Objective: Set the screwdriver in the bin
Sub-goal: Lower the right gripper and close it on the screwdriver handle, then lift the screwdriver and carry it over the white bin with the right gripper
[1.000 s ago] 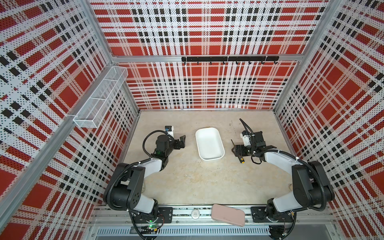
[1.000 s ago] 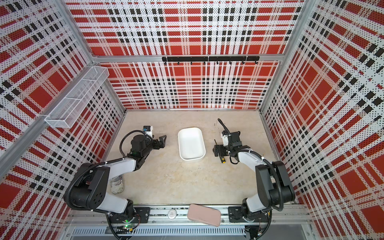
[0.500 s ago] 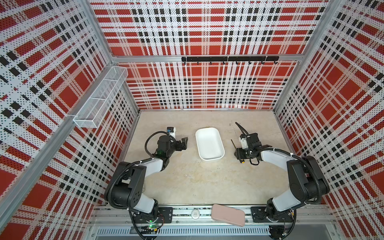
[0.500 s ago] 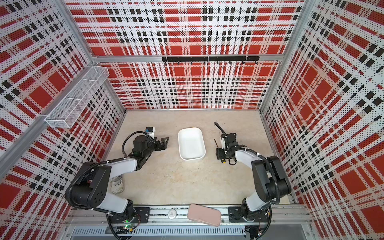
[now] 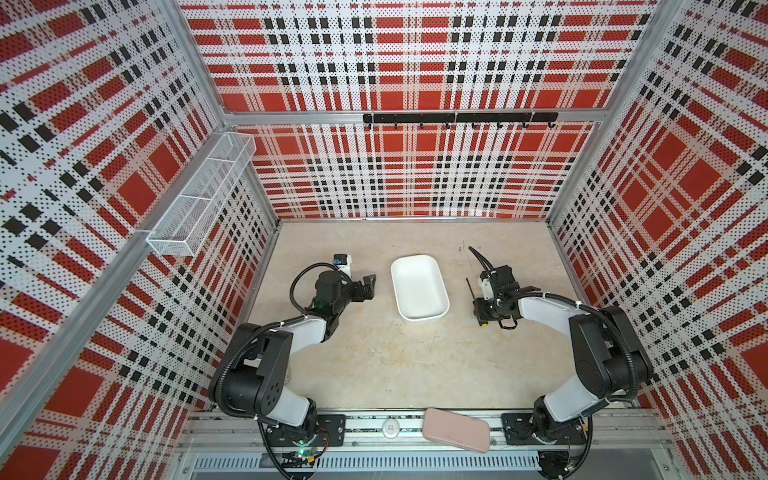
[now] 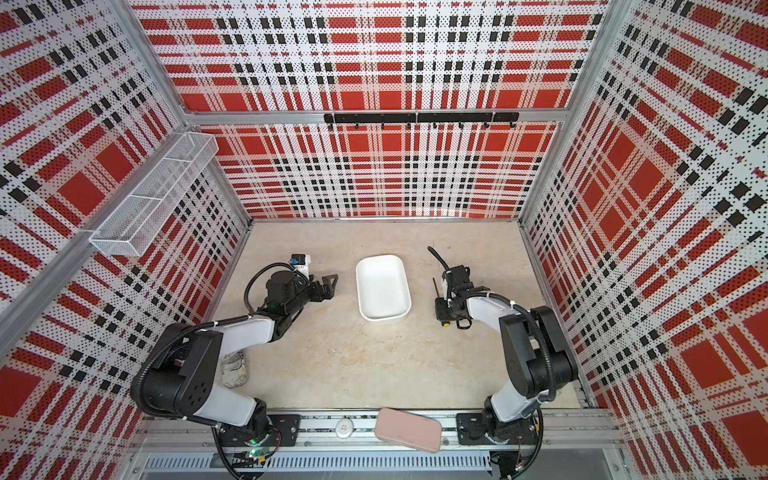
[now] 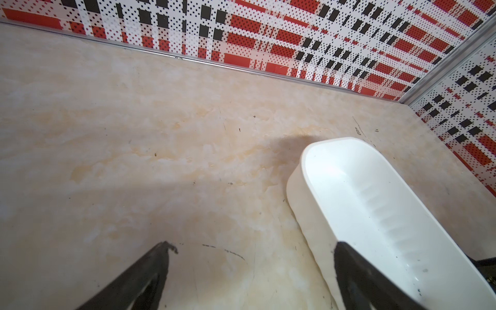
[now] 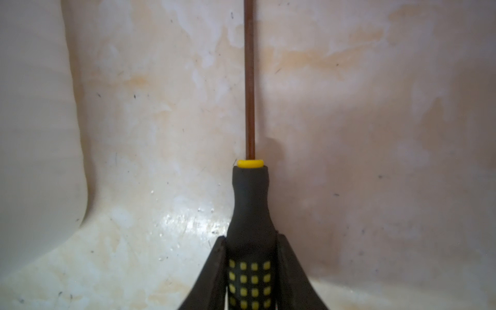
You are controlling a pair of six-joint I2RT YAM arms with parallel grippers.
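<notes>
Screwdriver (image 8: 251, 193) tip is cut off by right wrist view's edge; handle rear is cut off by its bottom edge.

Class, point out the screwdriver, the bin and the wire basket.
screwdriver (image 8: 251, 204), right wrist view, handle neck.
bin (image 5: 419, 286), in a top view, inner floor.
wire basket (image 5: 202, 193), in a top view, mesh wall.

Both top views look steeply down from high in front, sharing the whole tabletop (image 5: 374, 365). Left wrist view: low, near the bin (image 7: 300, 209); right wrist view: very close, along the screwdriver (image 8: 251, 209).
</notes>
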